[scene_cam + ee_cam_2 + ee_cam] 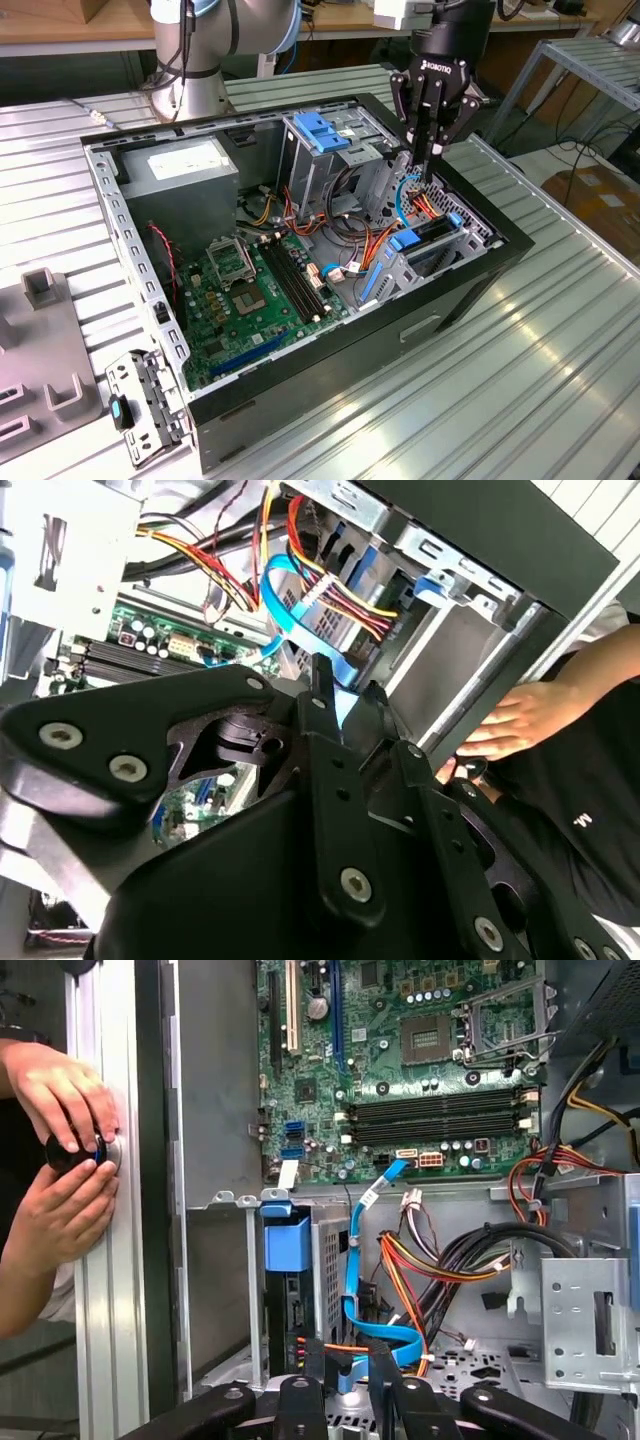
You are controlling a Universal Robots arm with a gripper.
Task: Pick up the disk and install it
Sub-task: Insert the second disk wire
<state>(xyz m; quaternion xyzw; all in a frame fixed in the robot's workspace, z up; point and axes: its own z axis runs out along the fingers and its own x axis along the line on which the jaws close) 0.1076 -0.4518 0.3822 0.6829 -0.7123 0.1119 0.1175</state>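
- The gripper [424, 172] hangs over the drive bay at the front of the open computer case [470, 290], fingers drawn nearly together with nothing between them.
- The disk [428, 234] sits on edge in that bay, blue rail end showing, just below the fingertips.
- The blue ribbon cable [352, 1270] and the orange wires [420, 1270] lie close by; a clean descent should steer clear of them.
- A person's hands [60, 1160] rest on the table rail beside the case.

Ribbed metal table [560, 340] carries open computer case [470, 290].
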